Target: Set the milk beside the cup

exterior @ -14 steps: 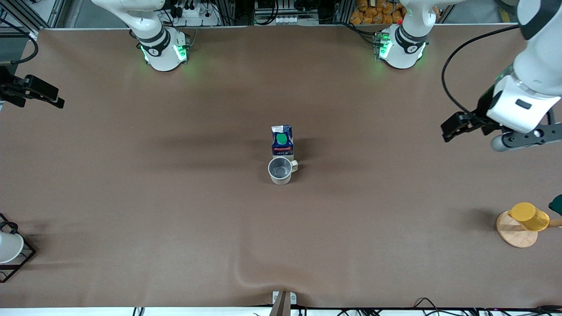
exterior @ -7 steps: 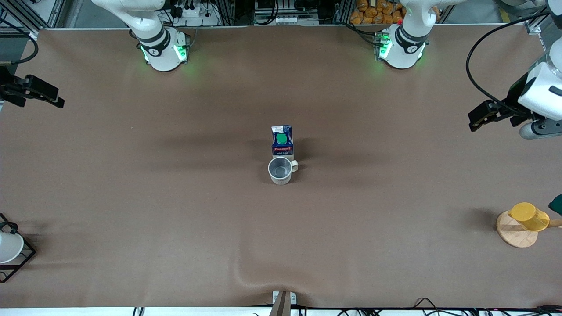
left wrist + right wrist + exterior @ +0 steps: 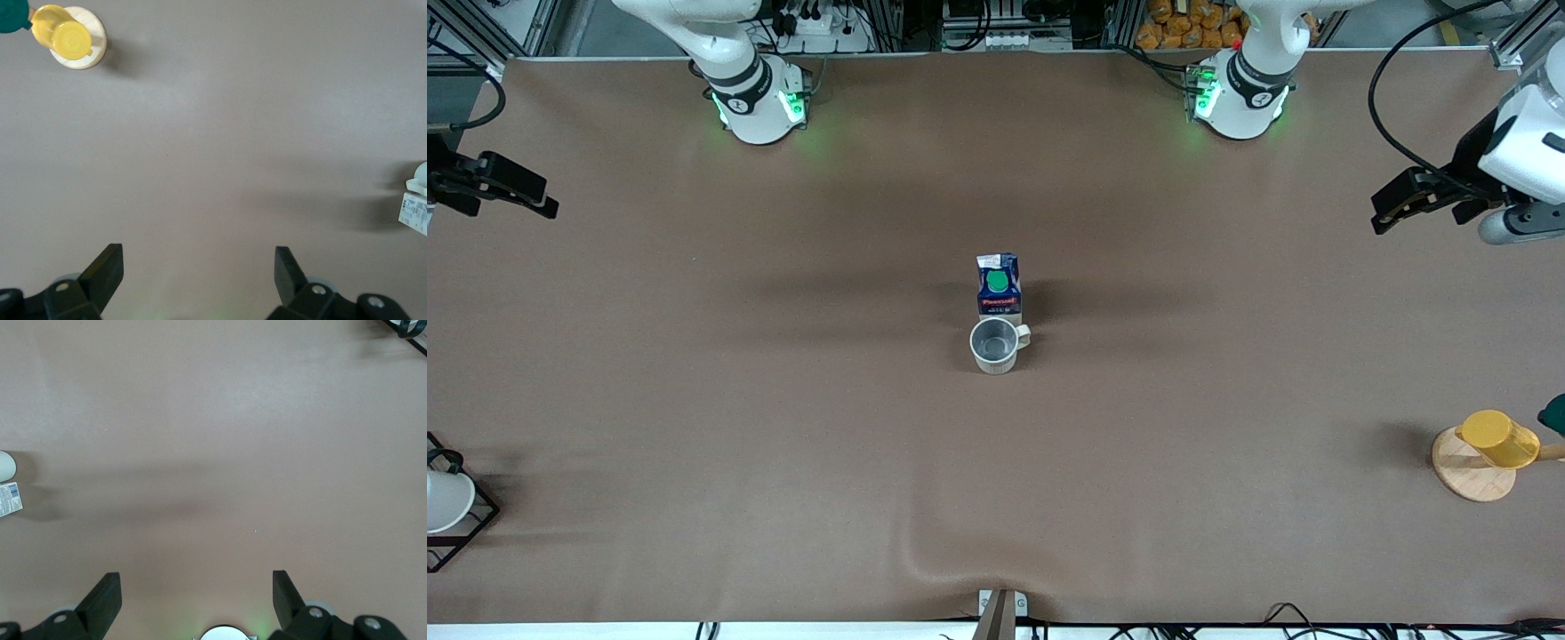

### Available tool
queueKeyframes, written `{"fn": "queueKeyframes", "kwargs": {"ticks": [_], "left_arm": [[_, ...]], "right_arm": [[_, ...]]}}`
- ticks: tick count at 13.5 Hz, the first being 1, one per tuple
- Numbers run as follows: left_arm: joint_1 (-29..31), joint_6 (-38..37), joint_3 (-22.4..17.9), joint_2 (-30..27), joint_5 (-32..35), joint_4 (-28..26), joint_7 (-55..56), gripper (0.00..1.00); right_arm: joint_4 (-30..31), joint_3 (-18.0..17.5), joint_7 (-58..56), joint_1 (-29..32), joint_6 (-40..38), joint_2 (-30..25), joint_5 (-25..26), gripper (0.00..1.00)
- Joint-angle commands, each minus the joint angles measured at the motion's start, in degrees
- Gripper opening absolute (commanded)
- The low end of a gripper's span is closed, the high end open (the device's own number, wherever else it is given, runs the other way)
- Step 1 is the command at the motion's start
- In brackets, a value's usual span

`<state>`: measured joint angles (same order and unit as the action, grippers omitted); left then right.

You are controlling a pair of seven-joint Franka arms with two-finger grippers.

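From the front view, the milk (image 3: 999, 284) stands upright at mid-table, green cap up, and the cup (image 3: 996, 345) sits just beside it at its 6 o'clock, nearer the front camera, the two so close I cannot tell whether they touch; the cup's handle sticks out toward the left arm's end of the table. The left gripper (image 3: 1396, 204) hangs in the air at the milk's 2 o'clock, over the table's edge at the left arm's end, carrying nothing. The right gripper (image 3: 511, 188) waits at about 10 o'clock from the milk, over the table's edge at its own end. A yellow cup (image 3: 1498, 438) hangs on a wooden mug stand at roughly 4 o'clock, and a black wire rack (image 3: 467, 524) with a white cup (image 3: 445, 500) sits at 8 o'clock. Over to the left wrist view: both fingers (image 3: 107, 270) are spread wide apart over bare brown table (image 3: 213, 147), nothing between them. The right wrist view shows the same, fingers (image 3: 105, 597) parted wide and empty over bare cloth.
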<state>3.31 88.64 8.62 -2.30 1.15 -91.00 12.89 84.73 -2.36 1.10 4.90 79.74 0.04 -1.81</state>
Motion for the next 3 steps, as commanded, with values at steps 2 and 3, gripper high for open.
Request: {"fn": "queueKeyframes", "kwargs": {"ticks": [2,3], "left_arm": [[-1.5,-0.8,-2.2,-1.6,-1.2,-0.5,-1.2,1.0],[-1.7,-1.1,-2.2,-1.6,-1.2,-0.6,-2.2,1.0]], "right_arm": [[0.4,-0.7,0.1,0.8,-0.1,-0.5,0.0,1.0],[0.4,-0.7,0.2,0.8,0.0,-0.5,0.0,1.0]]}}
